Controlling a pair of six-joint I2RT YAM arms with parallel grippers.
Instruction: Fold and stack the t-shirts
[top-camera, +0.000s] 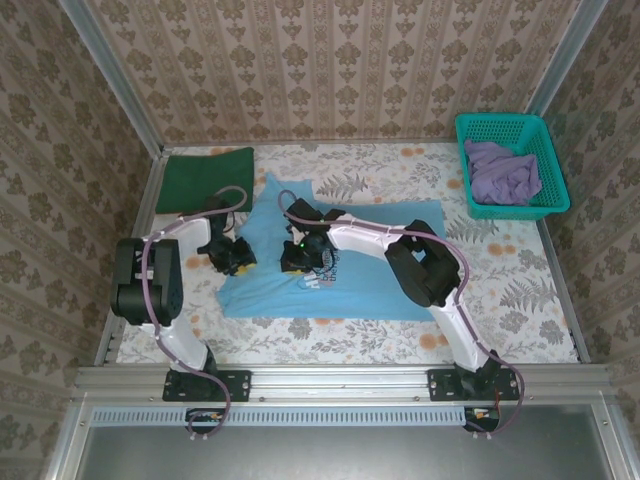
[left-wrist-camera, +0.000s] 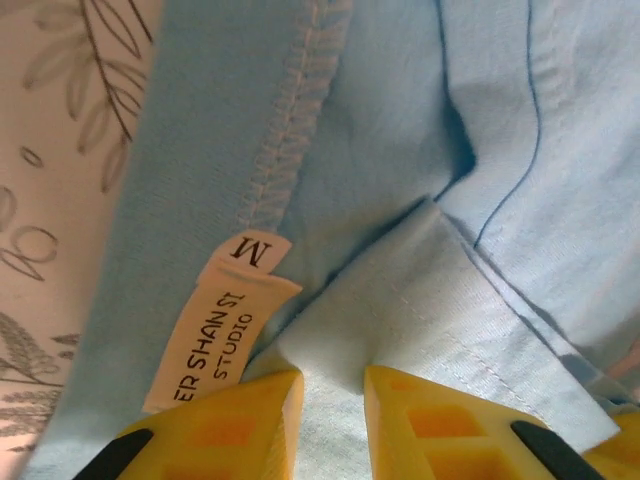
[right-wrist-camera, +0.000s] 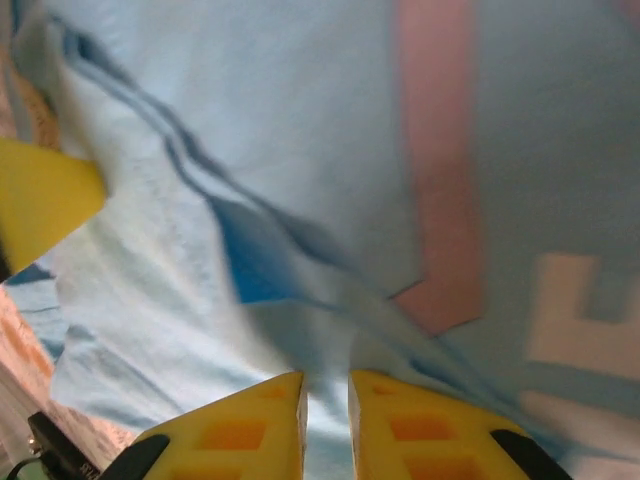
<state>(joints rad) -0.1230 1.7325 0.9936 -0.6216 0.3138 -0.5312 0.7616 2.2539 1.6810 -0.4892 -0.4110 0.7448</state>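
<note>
A light blue t-shirt (top-camera: 380, 262) with dark chest lettering lies spread in the middle of the table. My left gripper (top-camera: 236, 258) is at its left edge. In the left wrist view the yellow fingers (left-wrist-camera: 240, 425) are parted over the blue cloth (left-wrist-camera: 400, 300) beside the neck label (left-wrist-camera: 215, 330). My right gripper (top-camera: 298, 260) is down on the shirt just right of the left one. It is slightly open at a ridge of blue cloth (right-wrist-camera: 300, 200) next to the print (right-wrist-camera: 435, 200). A folded dark green t-shirt (top-camera: 205, 178) lies at the back left. A purple t-shirt (top-camera: 503, 172) is bunched in the basket.
The teal mesh basket (top-camera: 500, 121) stands at the back right corner. The floral tablecloth (top-camera: 500, 290) shows to the right of and in front of the blue shirt. Patterned walls enclose the table on three sides. The left gripper's yellow finger (right-wrist-camera: 40, 200) appears in the right wrist view.
</note>
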